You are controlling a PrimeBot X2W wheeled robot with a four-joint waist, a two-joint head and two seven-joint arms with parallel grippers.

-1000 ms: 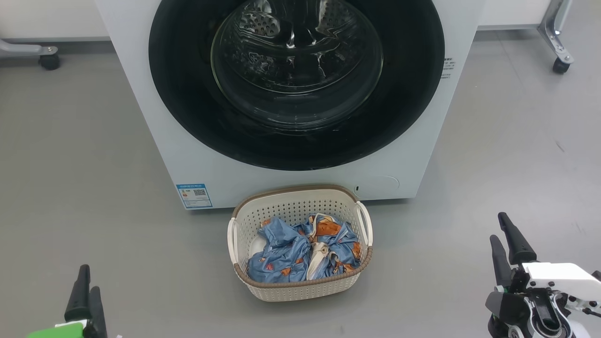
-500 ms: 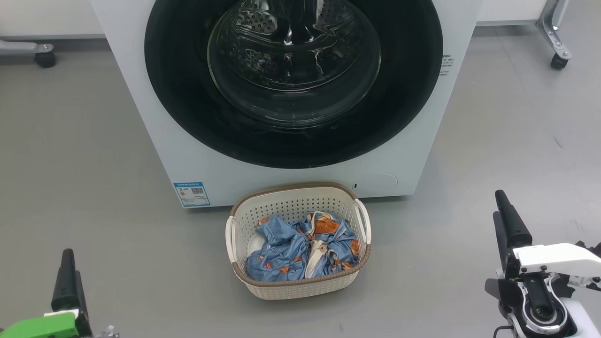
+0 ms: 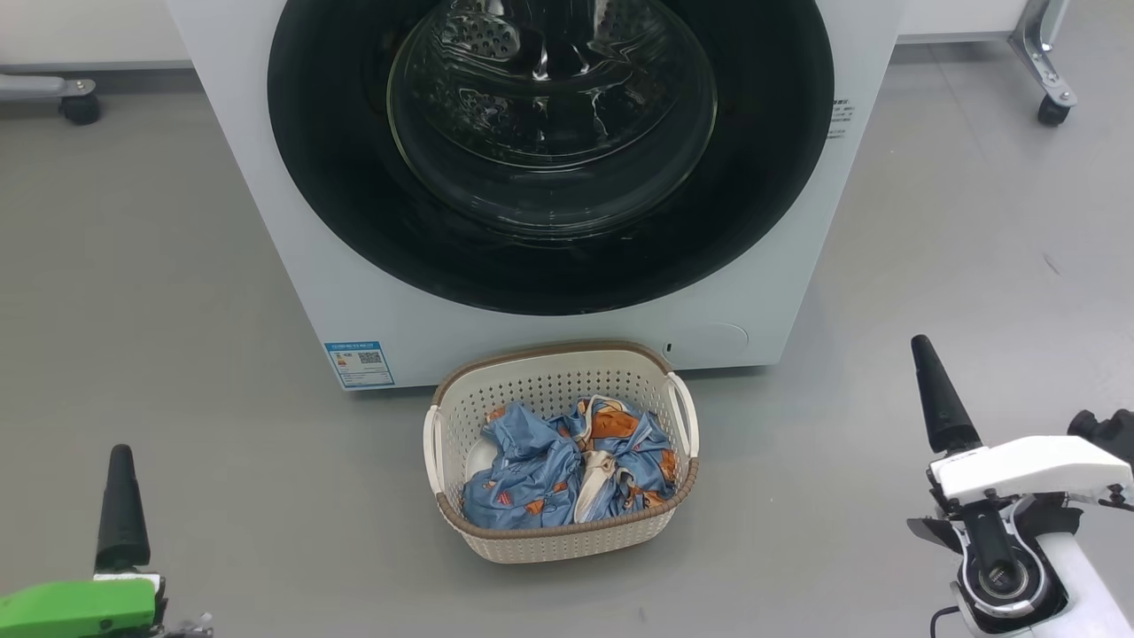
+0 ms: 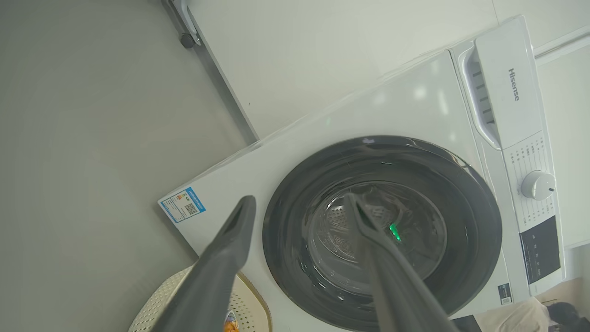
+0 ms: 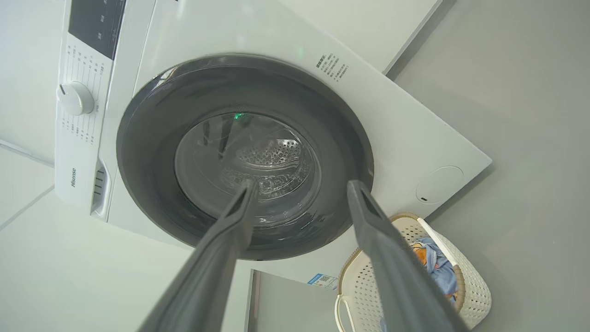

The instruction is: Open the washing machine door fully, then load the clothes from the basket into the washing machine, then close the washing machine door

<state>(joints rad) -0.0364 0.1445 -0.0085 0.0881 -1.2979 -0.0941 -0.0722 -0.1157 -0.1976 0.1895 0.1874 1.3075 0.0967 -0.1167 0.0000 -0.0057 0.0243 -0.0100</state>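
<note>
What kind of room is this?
Probably a laundry test room or lab: a white washing machine on a grey floor, a basket of clothes before it, a wheeled metal frame nearby.

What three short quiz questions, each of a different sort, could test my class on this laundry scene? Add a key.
1. Fill in: the left gripper and the right gripper are both ___.
2. Choose: the clothes lie A in the basket, B in the left gripper, C in the right gripper.
3. True or false: the washing machine door is shut.
Key: 1 open; 2 A; 3 true.
</note>
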